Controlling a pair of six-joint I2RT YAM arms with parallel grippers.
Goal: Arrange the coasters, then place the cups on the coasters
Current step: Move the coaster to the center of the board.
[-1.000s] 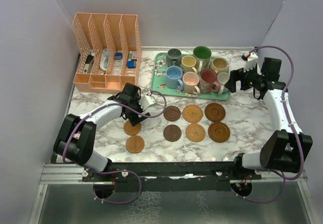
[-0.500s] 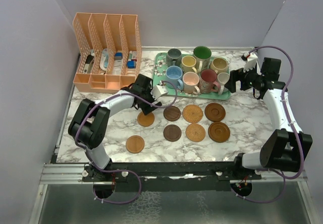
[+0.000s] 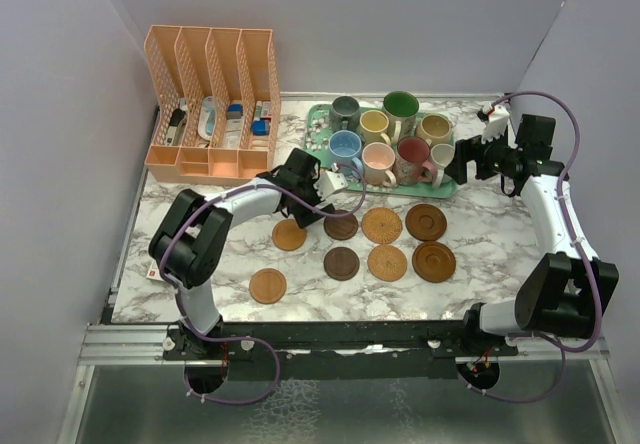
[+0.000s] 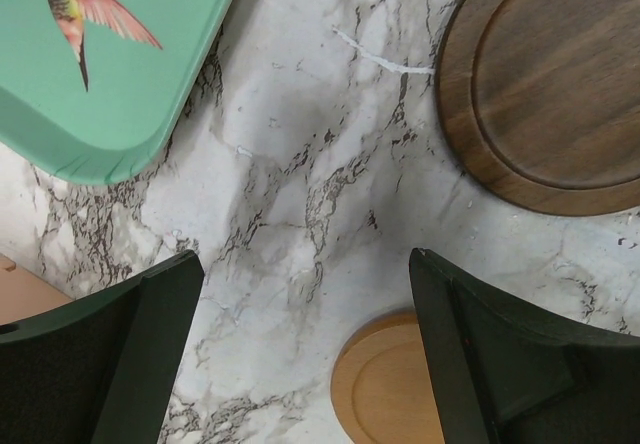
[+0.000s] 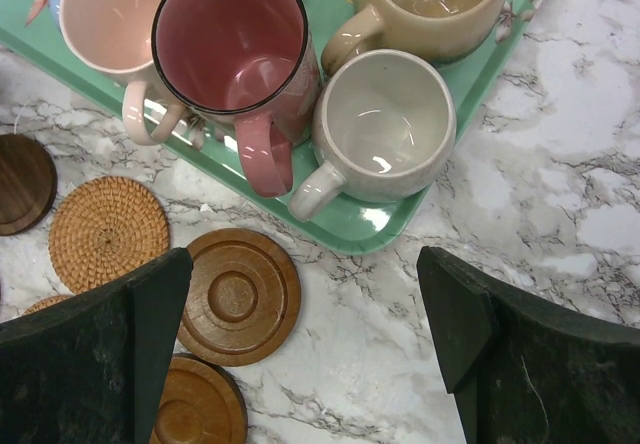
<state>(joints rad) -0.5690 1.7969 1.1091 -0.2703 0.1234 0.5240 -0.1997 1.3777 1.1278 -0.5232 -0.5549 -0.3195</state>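
While the left gripper is hanging released over bare marble between tray edge and coasters, the right gripper is gaping empty above the tray corner, where cups are standing.

Cups look glossy ceramic, coasters matt wood or woven wicker.

1. The top external camera looked down from above and behind the arm bases over the whole white marble-patterned table.
2. The left wrist camera faced straight down, very near the tabletop, catching a corner of the teal floral rectangular tray.
3. The right wrist camera looked down from higher, sharing that tray with both other views.
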